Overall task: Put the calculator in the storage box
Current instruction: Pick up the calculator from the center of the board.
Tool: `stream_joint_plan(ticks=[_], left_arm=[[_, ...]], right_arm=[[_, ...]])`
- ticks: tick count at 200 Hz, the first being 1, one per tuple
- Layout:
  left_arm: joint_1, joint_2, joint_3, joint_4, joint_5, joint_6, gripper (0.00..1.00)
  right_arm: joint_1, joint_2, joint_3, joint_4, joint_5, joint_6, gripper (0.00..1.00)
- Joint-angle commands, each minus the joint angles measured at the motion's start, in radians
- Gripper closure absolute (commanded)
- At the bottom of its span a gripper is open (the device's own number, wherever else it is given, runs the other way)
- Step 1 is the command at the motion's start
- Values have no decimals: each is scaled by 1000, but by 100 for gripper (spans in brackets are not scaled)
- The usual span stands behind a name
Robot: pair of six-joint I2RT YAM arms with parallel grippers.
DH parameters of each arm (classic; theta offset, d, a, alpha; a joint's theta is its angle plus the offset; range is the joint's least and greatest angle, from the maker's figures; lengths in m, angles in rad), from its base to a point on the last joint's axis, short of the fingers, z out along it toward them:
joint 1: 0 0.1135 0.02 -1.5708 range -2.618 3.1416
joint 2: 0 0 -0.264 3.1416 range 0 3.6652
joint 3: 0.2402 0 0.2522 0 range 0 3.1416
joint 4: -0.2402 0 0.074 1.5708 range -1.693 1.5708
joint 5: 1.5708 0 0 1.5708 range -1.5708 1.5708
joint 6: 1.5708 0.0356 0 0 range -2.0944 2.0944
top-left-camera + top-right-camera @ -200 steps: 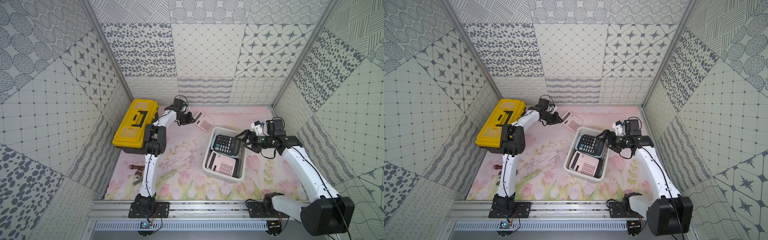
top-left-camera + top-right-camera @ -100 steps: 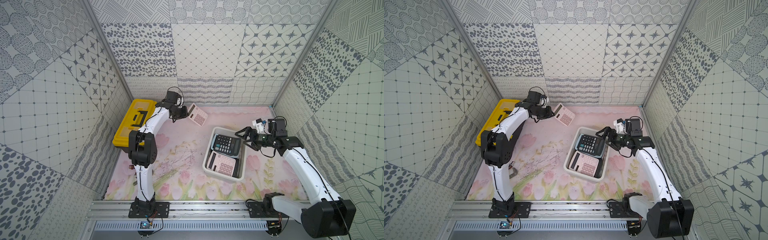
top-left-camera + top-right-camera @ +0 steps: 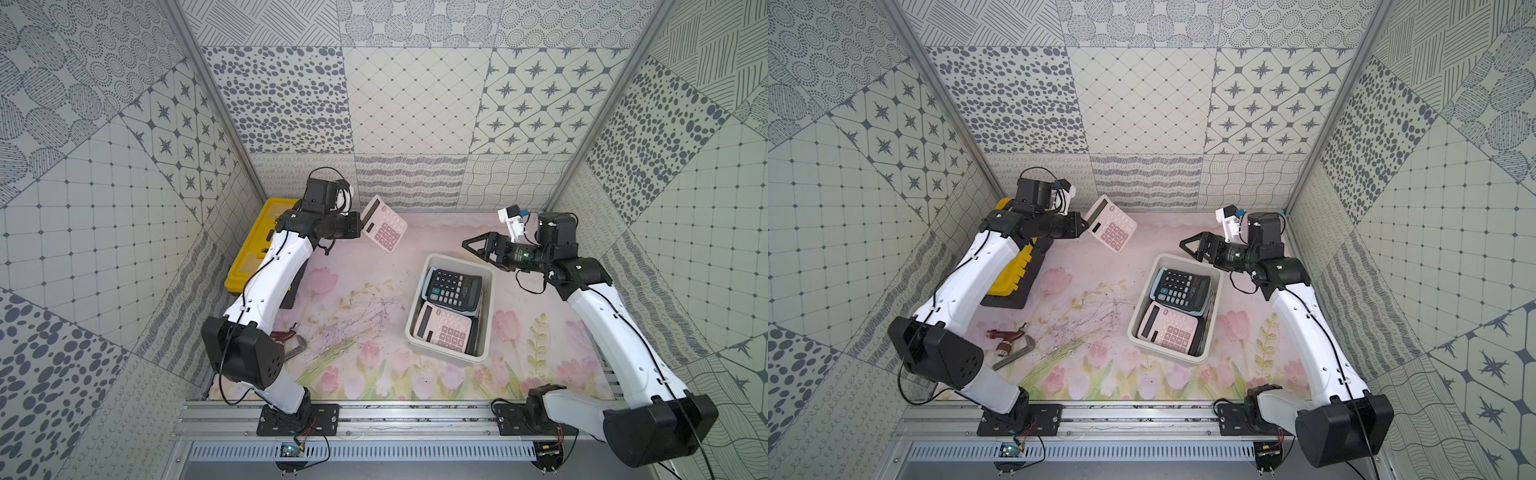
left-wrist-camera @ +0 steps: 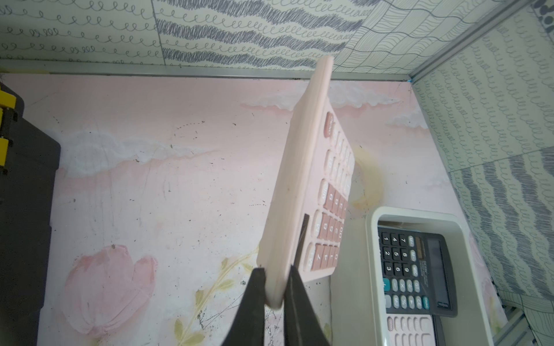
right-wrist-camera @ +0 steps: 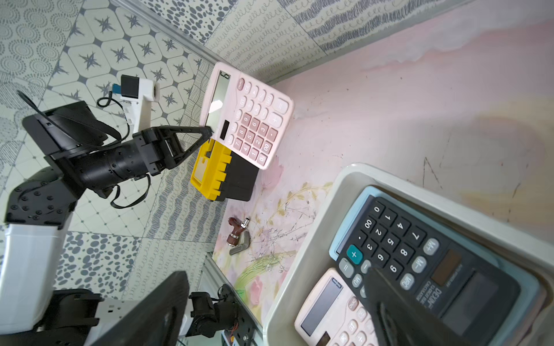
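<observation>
Near left, a small red-handled fitting (image 3: 1005, 337) lies idle on the flowered mat (image 3: 353, 291). Mid-table, right of centre, sits the storage box (image 3: 444, 354). It has cargo: a stowed pink calculator (image 3: 444, 330) at its near end and a black calculator (image 3: 453, 286) at its far end. Just beyond the box's far right corner hovers the right gripper (image 3: 471, 250), jaws spread wide, gripping nothing.

Farther back and to the left is the action. The left gripper (image 3: 360, 226) is pinched tight on one edge of the calculator (image 3: 384, 224), a pink one, held tilted in the air above the mat. It is well apart from the box and just right of the yellow-lidded toolbox (image 3: 253, 249). The pick-up looks done. What's left, I'd say, is the carry right and nearer, over the box, then the release.
</observation>
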Motion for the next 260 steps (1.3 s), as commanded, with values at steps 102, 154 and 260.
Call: stream_joint_plan(ticks=[102,154,260], left_arm=[[-204,28,82,-239,379,296,100],[-225,68,97,-317,490,330,100],[-247,120,126,-384,553,375,100]], right_arm=[[66,243,345,-272,-79,-566,14],[127,353,476,-398,-56,-704,24],[228,534,592,-610,-86,-898,36]])
